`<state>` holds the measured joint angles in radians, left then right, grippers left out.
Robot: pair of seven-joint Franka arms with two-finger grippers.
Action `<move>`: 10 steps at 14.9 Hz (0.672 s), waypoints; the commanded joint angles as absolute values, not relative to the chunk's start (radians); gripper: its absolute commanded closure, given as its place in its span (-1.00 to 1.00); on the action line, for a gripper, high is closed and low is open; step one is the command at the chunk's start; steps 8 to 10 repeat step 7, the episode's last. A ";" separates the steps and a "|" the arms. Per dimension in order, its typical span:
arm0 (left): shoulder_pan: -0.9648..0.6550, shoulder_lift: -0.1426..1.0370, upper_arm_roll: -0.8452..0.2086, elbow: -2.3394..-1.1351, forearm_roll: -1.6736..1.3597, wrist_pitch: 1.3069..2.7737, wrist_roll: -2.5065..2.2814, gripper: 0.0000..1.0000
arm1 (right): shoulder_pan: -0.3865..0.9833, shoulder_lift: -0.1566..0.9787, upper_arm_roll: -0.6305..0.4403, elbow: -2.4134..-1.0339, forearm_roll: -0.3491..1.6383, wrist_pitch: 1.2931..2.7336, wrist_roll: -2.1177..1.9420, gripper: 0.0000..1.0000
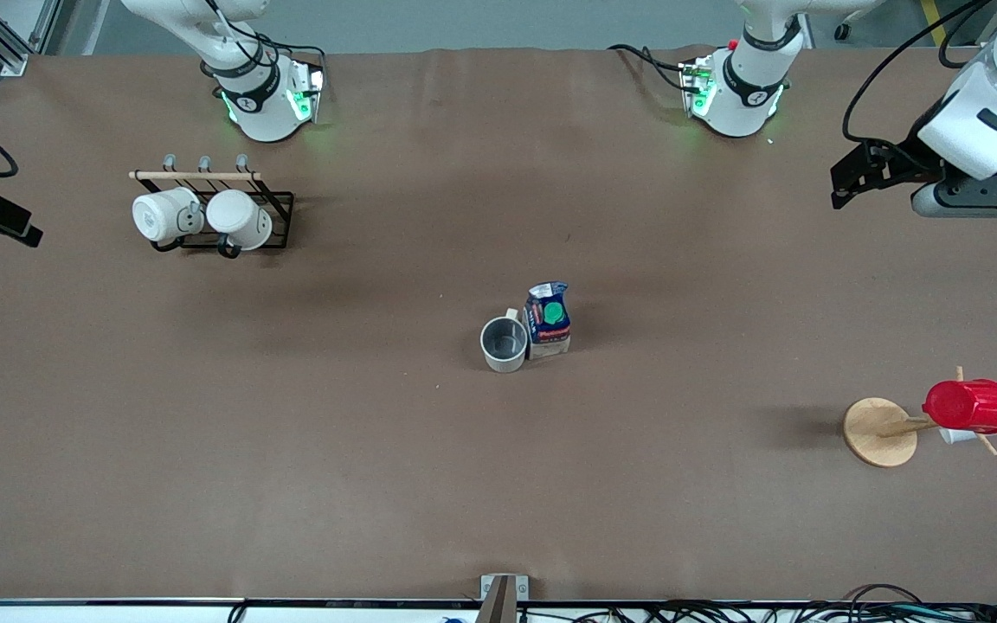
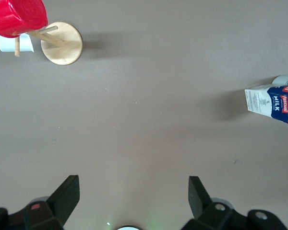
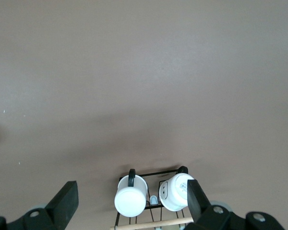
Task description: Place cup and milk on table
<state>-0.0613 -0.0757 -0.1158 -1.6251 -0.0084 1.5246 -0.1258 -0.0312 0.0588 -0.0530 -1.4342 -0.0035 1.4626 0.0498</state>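
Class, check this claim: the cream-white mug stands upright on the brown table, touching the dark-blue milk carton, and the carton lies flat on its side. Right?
Not quite. In the front view the dark-blue milk carton stands upright, green cap up, not flat. The cream-white mug does stand upright against it on the brown table.

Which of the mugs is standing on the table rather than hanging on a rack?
The cup with the grey inside, upright mid-table and touching the milk. The two white mugs hang on the black rack; the red cup sits on the wooden stand.
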 commanded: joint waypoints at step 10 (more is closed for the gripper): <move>-0.067 -0.068 -0.106 -1.597 -0.020 1.525 -0.141 -1.00 | -0.052 0.026 -0.048 -1.470 0.011 1.462 0.002 -1.00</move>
